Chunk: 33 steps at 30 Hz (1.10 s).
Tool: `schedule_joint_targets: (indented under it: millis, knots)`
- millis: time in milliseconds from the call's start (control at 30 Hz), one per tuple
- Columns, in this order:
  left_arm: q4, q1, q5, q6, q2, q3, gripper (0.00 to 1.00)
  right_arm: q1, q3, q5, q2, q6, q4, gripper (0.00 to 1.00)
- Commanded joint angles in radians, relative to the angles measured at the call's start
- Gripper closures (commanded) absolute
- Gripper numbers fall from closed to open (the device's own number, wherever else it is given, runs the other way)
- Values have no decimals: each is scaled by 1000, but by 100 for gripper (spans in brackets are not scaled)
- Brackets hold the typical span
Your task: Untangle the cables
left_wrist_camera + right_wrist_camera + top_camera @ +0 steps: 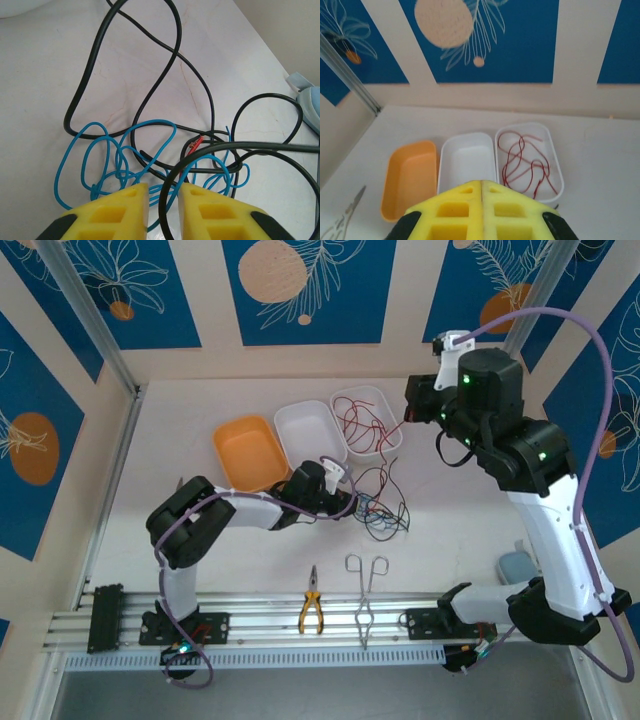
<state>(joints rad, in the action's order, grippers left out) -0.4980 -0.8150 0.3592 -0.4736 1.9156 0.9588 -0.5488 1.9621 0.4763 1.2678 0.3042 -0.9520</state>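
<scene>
A tangle of thin black and blue cables point(382, 508) lies on the white table in front of the trays. In the left wrist view a black cable point(92, 55) loops wide over curly blue cable point(82, 155), with a short red cable end point(194, 145) among them. My left gripper point(162, 187) point(352, 502) sits low over this pile, its yellow fingers a narrow gap apart; a black loop and a blue strand run through the gap without being pinched. My right gripper point(482, 182) point(413, 410) hangs shut on a thin red cable above the trays. This red cable point(525, 160) point(365, 422) runs down into the right white tray point(555, 150).
A middle white tray point(310, 430) point(467, 160) and an orange tray point(248, 452) point(410, 175) stand left of the red cable's tray. Yellow-handled pliers point(311, 610) and metal forceps point(366, 595) lie near the front rail. A pale blue object point(515, 565) sits by the right arm.
</scene>
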Motion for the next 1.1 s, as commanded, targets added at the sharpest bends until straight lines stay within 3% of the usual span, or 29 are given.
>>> schedule_joint_targets:
  millis: [0,333,567,767,933,1067]
  knots:
    - [-31,-6,19,-14,6,-17,78,7,65,25,-10,-59,81,100]
    - [-34,-6,17,-22,18,-25,87,16,230,27,28,-147,161,100]
    - [-17,-6,3,-20,34,-25,100,22,448,-6,105,-226,186,100]
    - [-23,-6,3,-23,39,-30,100,24,578,-18,177,-283,203,100]
    - [-30,-6,15,-27,-7,-48,84,49,506,-1,188,-279,223,100]
    - [-11,-7,15,-20,-91,-73,59,124,488,-35,223,-229,201,100]
